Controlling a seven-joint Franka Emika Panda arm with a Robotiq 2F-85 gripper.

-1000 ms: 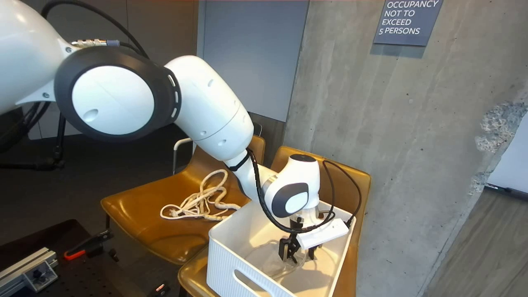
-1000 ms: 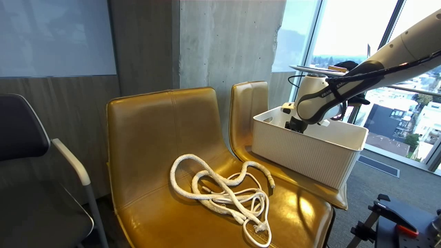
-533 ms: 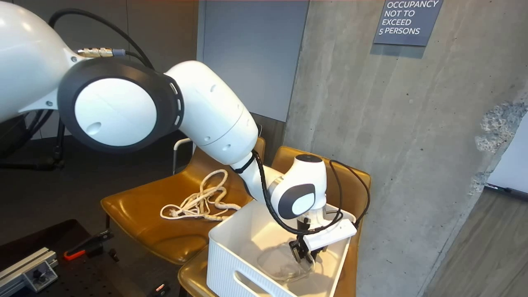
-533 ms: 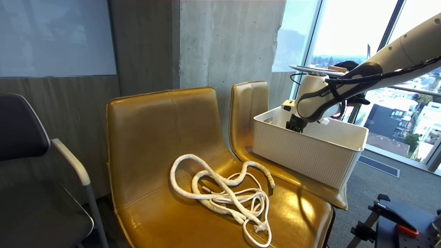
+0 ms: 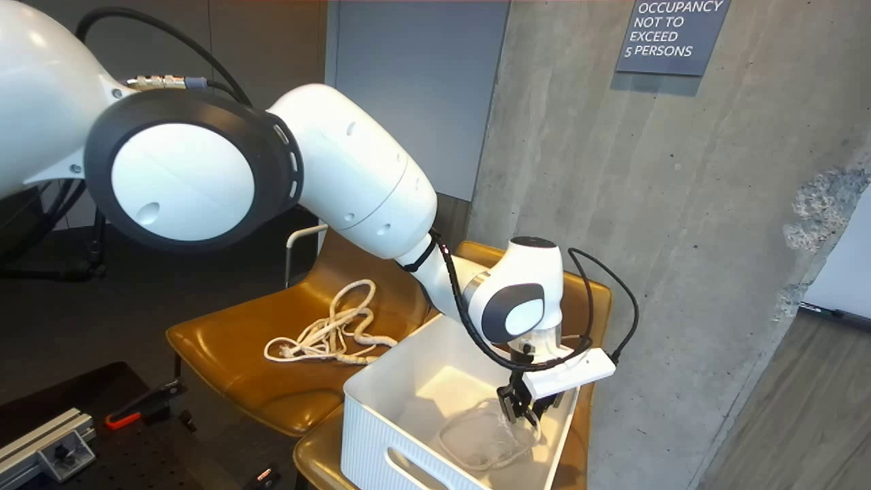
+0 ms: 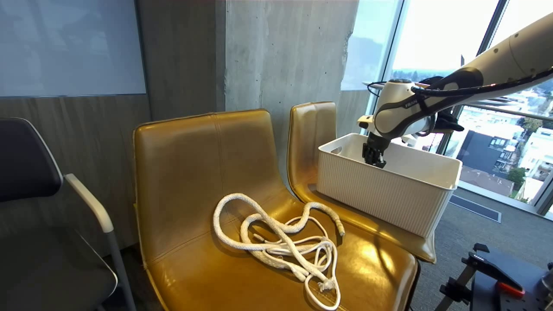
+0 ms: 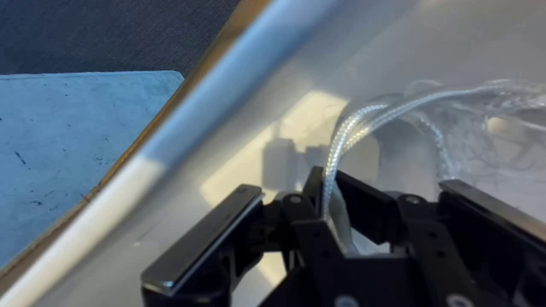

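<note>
- Silvery cord [image 7: 339,143] is arching up inside the white bin [image 5: 367,435], probably serving as the grip point because it is offering something thin to pinch.
- Gripper [image 7: 327,181], reaching down within the bin, is clasping this cord between its tips; behind them the cord is disappearing, leaving its end unseen.
- Translucent bundle [image 5: 480,442] is lying on the bin's floor, apparently joining the cord; see-through material and blur are leaving its make unclear.
- In an exterior view, the bin's ribbed side [image 6: 380,194] is hiding that bundle altogether.
- Tan chair [image 6: 313,138] beneath the bin is bearing it, perhaps raising it within reach.
- Beside the bin, a second chair [image 6: 207,172] is carrying loosely heaped white rope [image 6: 280,230], whose overlapping loops are obscuring one another.
</note>
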